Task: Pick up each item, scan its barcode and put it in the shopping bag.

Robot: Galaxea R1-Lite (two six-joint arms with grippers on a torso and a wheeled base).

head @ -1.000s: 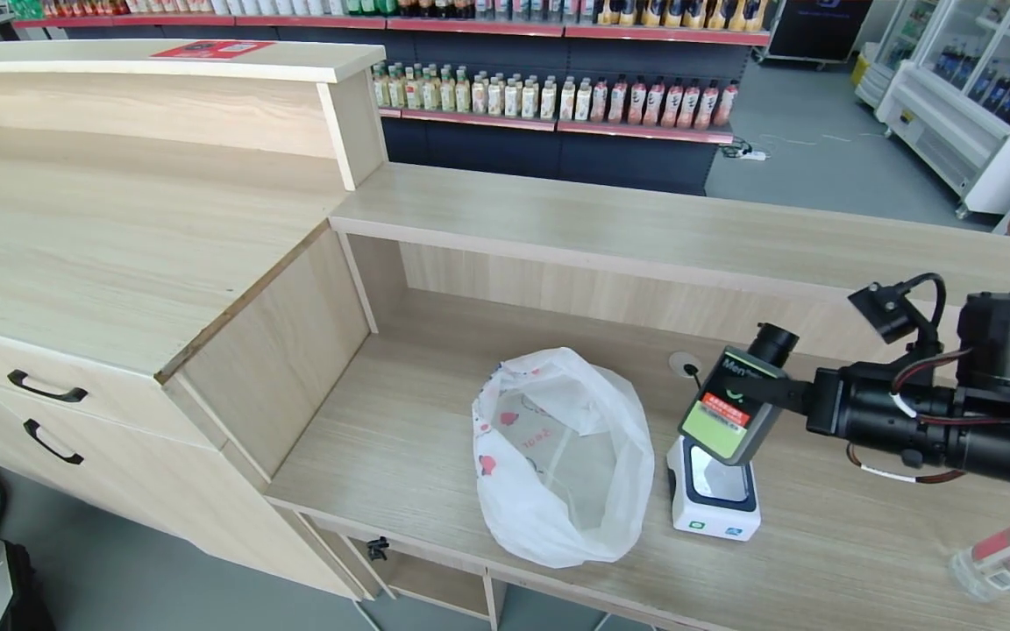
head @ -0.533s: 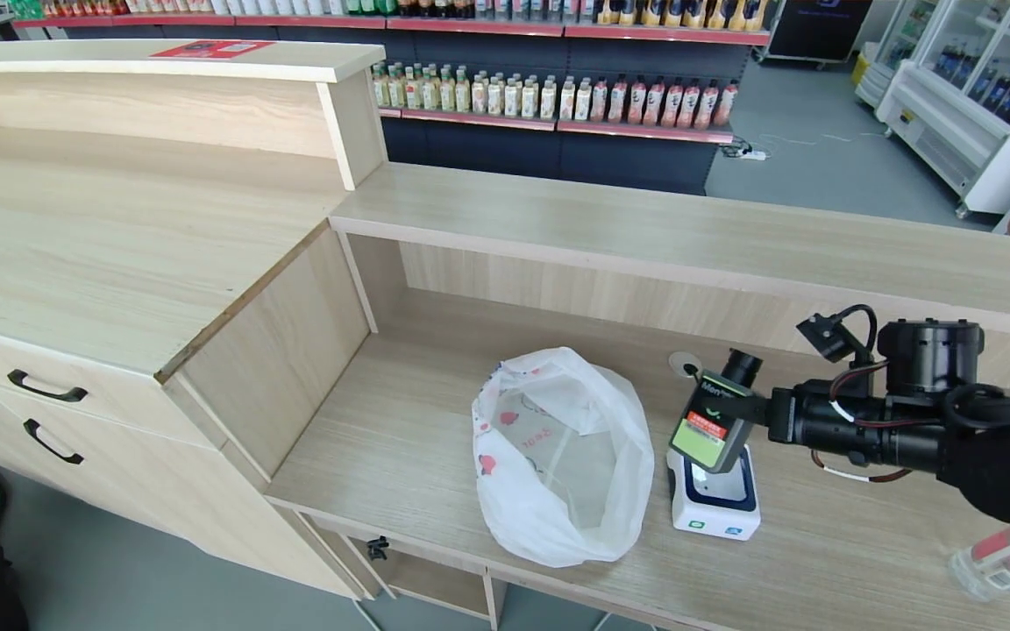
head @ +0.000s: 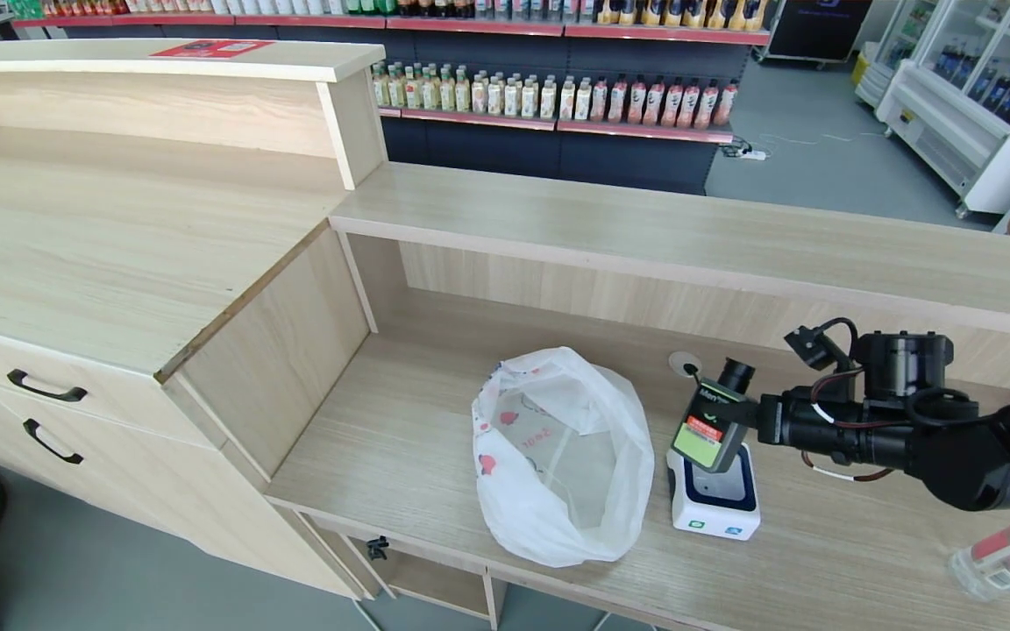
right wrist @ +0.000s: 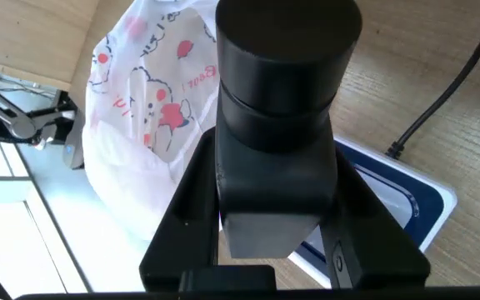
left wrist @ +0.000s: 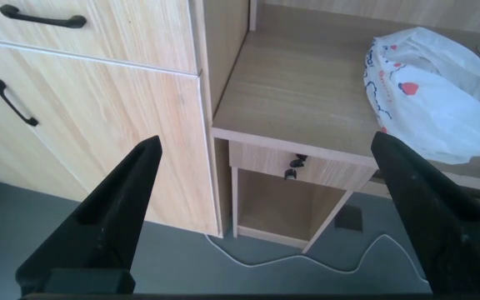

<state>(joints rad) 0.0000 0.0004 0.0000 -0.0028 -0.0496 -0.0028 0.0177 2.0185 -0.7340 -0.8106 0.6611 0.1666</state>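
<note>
My right gripper (head: 740,417) is shut on a dark bottle (head: 709,427) with a black cap and a green and red label. It holds the bottle tilted just above the white and blue barcode scanner (head: 714,499). From the right wrist, the bottle (right wrist: 283,108) stands between the fingers (right wrist: 182,237), with the scanner (right wrist: 398,200) and the bag (right wrist: 148,117) below. The white shopping bag (head: 562,460) lies open on the desk, left of the scanner. My left gripper (left wrist: 265,217) hangs open above and out past the desk's front edge, apart from the bag (left wrist: 440,92).
A clear bottle with a red label (head: 1009,552) lies at the desk's right front edge. A cable hole (head: 685,361) sits behind the scanner. A raised counter (head: 689,232) runs behind the desk, and a drawer cabinet (head: 49,412) stands to the left.
My right arm has come down and to the left with the bottle, bringing it from higher up to just above the scanner. Bag and scanner have stayed put.
</note>
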